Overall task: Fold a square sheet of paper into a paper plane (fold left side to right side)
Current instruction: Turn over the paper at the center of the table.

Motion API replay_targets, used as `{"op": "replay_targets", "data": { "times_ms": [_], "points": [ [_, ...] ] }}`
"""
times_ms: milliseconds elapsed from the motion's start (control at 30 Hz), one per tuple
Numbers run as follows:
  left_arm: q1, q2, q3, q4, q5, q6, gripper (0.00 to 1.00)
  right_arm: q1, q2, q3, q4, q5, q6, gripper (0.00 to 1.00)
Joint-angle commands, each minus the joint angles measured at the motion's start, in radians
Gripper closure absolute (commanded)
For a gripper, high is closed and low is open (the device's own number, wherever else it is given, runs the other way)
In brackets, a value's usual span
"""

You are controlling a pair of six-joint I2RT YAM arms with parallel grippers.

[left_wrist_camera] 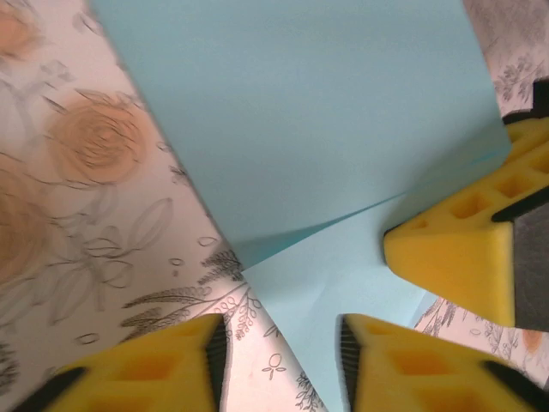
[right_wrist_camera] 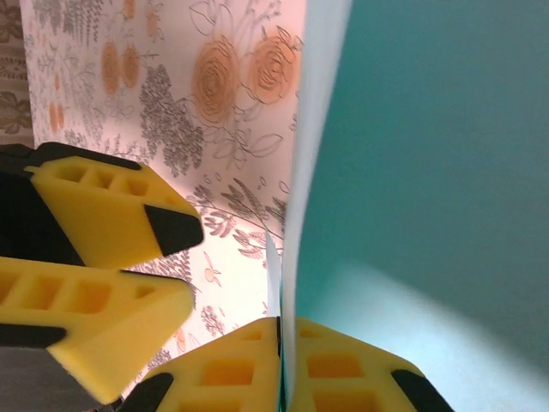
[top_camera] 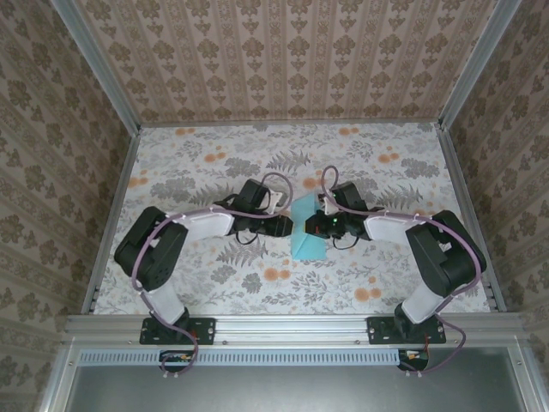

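Where the two arms meet at the middle of the flower-patterned table [top_camera: 206, 163], the square sheet of paper [top_camera: 310, 245] lies light turquoise and partly folded. In the left wrist view an upper layer [left_wrist_camera: 300, 112] overlaps a lower one, and its edge runs at a slant across the sheet. In the right wrist view one side of the paper [right_wrist_camera: 429, 172] stands up off the surface as a gently curved wall, its edge running straight down between two yellow pads.

Those pads belong to the right gripper [right_wrist_camera: 281, 369], which is closed tight on that edge and pinches the sheet between them. The left gripper [left_wrist_camera: 279, 348] has its jaws apart and holds nothing. A corner of the lower layer reaches into the gap between its pads, and one pad [left_wrist_camera: 412, 369] overlaps the paper, though I cannot tell whether it touches. At the right of that view, one of the right gripper's fingers [left_wrist_camera: 463, 257] sits at the sheet's border.

From above, the two grippers face each other across the sheet, the left one at its left edge and the right one at its right edge, a strip of its middle showing between their fingertips.
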State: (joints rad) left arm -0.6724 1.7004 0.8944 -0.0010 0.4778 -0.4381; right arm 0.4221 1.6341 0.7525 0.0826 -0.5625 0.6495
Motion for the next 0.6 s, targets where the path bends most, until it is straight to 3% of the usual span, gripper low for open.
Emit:
{"op": "replay_targets", "data": {
  "times_ms": [0, 67, 300, 567],
  "points": [
    [0.043, -0.104, -0.059, 0.094, -0.009, -0.072, 0.43, -0.027, -0.079, 0.039, 0.012, -0.024, -0.057, 0.92],
    [0.074, -0.169, -0.1, 0.144, 0.004, -0.109, 0.3, -0.061, -0.131, 0.036, 0.036, -0.052, -0.069, 0.91],
    [0.154, -0.335, -0.17, 0.328, 0.145, -0.238, 0.01, -0.185, -0.284, 0.063, 0.159, -0.215, -0.049, 0.9],
    [0.159, -0.337, -0.134, 0.678, 0.326, -0.45, 0.0, -0.199, -0.324, 0.178, 0.277, -0.38, 0.028, 0.9]
  ]
}}
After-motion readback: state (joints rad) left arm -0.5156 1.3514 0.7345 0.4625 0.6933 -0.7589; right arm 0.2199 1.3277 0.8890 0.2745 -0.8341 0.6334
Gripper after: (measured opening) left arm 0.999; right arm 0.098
